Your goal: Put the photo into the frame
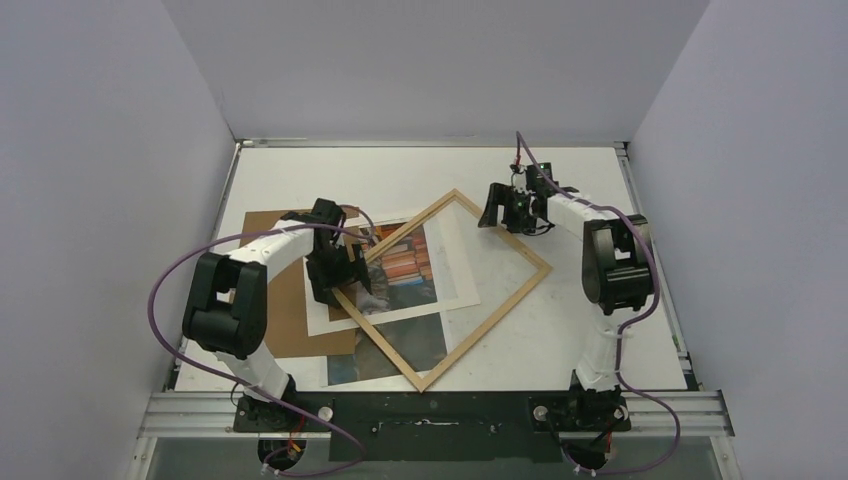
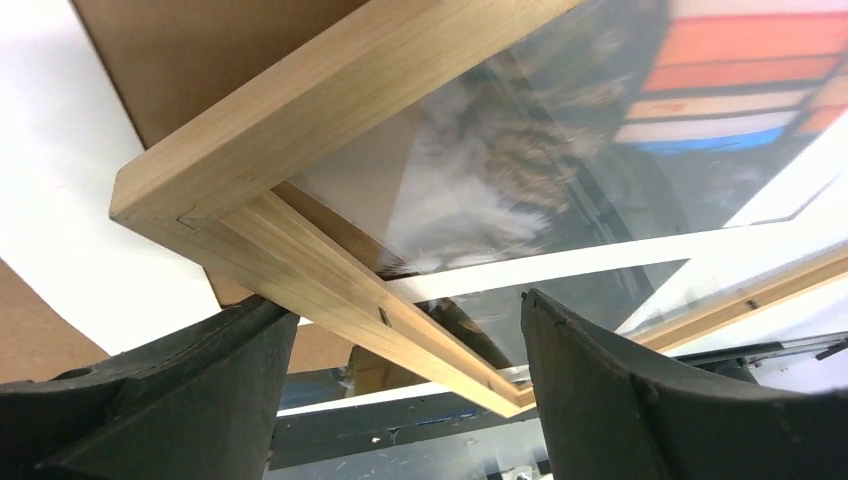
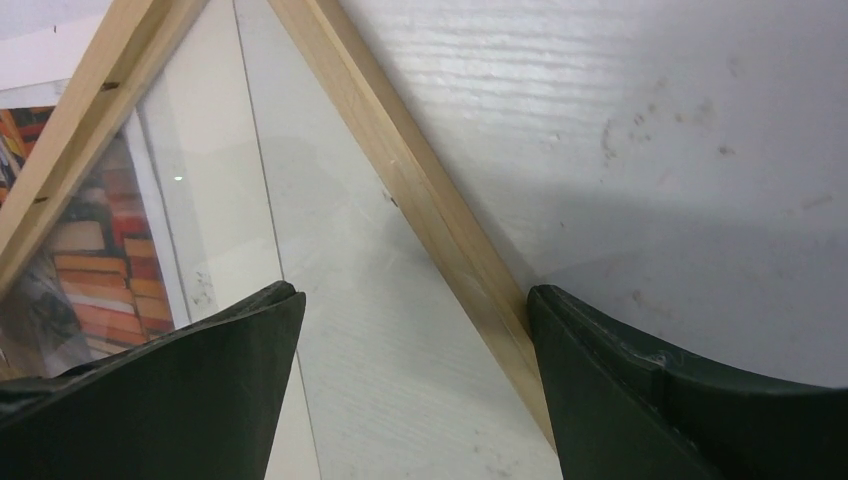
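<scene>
The thin light-wood frame point(image 1: 503, 229) lies turned like a diamond in mid-table, its glass over the photo point(image 1: 405, 262) of a cat on colourful books. The photo's dark lower part shows near the front. My left gripper point(image 1: 350, 275) is at the frame's left corner. In the left wrist view its fingers point(image 2: 405, 300) stand apart on either side of the frame's rail point(image 2: 300, 110), with the cat print point(image 2: 500, 170) blurred behind the glass. My right gripper point(image 1: 492, 212) hovers open over the upper right rail point(image 3: 420, 190), which runs beside its right finger point(image 3: 600, 370).
A white mat point(image 1: 452, 262) lies over the photo, partly under the frame. A brown backing board point(image 1: 290, 320) lies at the left beneath them. Bare white table point(image 1: 590, 330) shows to the right. Grey walls close in the sides and back.
</scene>
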Robot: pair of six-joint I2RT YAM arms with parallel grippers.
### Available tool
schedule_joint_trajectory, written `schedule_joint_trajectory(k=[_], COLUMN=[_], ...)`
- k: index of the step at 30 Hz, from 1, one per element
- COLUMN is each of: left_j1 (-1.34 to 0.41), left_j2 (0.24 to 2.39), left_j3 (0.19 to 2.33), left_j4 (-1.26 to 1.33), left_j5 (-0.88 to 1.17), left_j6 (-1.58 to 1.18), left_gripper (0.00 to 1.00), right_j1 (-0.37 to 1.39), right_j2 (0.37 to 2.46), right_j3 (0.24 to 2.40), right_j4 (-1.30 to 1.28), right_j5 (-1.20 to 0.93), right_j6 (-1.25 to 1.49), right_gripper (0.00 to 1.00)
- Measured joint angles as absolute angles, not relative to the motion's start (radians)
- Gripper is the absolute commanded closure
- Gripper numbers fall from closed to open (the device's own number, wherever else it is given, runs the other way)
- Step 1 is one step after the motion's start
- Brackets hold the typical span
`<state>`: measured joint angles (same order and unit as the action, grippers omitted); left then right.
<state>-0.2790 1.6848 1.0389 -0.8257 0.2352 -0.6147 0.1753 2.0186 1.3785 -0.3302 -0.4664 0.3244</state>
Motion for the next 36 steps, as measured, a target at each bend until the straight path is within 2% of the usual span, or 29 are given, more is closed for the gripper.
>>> schedule_joint_trajectory(k=[12, 17, 25, 29, 36], left_j1=[-0.224, -0.175, -0.122, -0.123, -0.123], left_j2=[1.723, 1.822, 1.974, 1.974, 1.974], left_j3=[1.204, 1.263, 1.438, 1.450, 1.450], left_j4=[-0.862, -0.817, -0.746, -0.736, -0.755], left_j5=[0.213, 0.212, 0.229, 0.241, 0.235], left_j6=[-0.535, -0.508, -0.474, -0.467, -0.461], left_gripper=[0.24, 0.25, 0.25, 0.24, 0.18], right_j1=[0.159, 0.193, 0.266, 0.269, 0.269], right_j2=[1.881, 1.850, 1.781, 1.745, 1.740], right_j3=[1.201, 1.168, 1.148, 1.164, 1.250], right_j4=[-0.312, -0.333, -0.472, -0.545, -0.611], right_j5=[-0.401, -0.334, -0.161, -0.140, -0.112], right_j6=[0.406, 0.430, 0.505, 0.516, 0.522], right_gripper=[0.17, 0.18, 0.19, 0.25, 0.26])
